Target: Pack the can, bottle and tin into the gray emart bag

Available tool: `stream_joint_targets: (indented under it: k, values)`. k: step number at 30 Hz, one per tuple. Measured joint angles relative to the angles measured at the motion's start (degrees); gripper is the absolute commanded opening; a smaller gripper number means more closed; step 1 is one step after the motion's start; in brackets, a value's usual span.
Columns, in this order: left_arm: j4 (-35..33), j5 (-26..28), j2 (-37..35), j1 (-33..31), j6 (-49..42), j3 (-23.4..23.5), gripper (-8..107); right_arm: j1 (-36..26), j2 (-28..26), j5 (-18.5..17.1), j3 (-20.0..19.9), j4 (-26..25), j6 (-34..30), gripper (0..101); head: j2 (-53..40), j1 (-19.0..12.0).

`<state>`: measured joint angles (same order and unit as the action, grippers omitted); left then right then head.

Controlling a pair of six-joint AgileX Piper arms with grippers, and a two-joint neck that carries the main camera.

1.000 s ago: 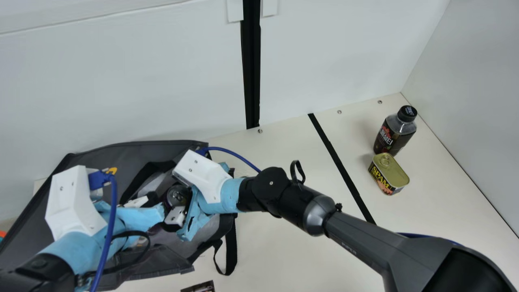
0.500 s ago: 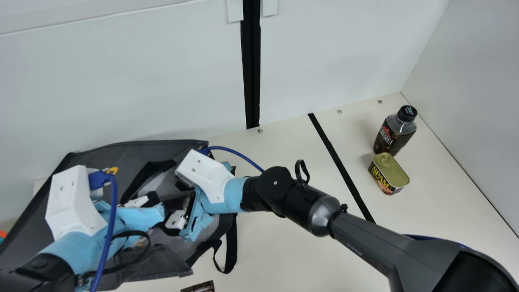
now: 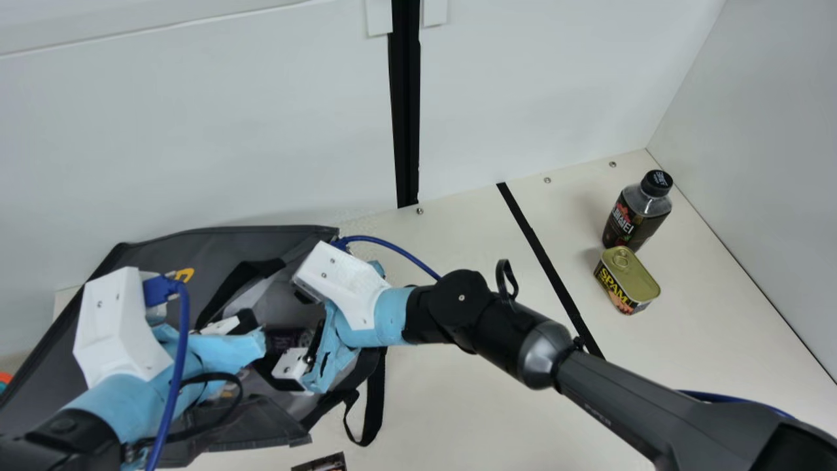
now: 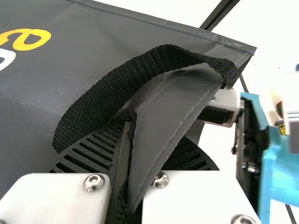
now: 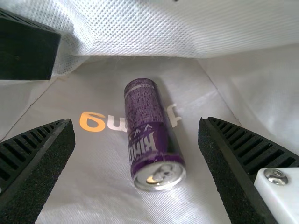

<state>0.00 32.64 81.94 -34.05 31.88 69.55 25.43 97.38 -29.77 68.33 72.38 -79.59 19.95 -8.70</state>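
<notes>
Slightly rightward in the main view, the right gripper (image 5: 135, 120) has shifted, its fingers spread; the can (image 5: 147, 121), glimpsed end-on between them a second ago, now lies on its side inside the bag (image 3: 278, 239), lower left of the frame, long axis running between the open fingers. Beside it, the left gripper (image 4: 140, 135) pinches the bag's edge and strap (image 4: 112, 86). Well apart, at centre right of the frame, sits the tin (image 3: 628, 278), long axis slanting down to the right; just past it stands the bottle (image 3: 631, 226). Both lie on the right arm's side, so that arm should likely lift clear and go rightward, tin nearer.
</notes>
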Motion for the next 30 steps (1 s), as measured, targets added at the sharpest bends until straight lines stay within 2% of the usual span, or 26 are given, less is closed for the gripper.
stream_joint_targets:
  k: [15, 30]
  values:
    - [0.0, 0.0, 0.0, 0.0, 0.0, 0.0, 10, -3.4, -5.9, -3.2, -2.6, -3.7, 2.0, 91, 0.0, 0.0]
    - [0.0, 0.0, 0.0, 0.0, 0.0, 0.0, 10, -7.2, -11.1, -7.5, -3.3, -7.3, 3.3, 91, -0.1, 0.0]
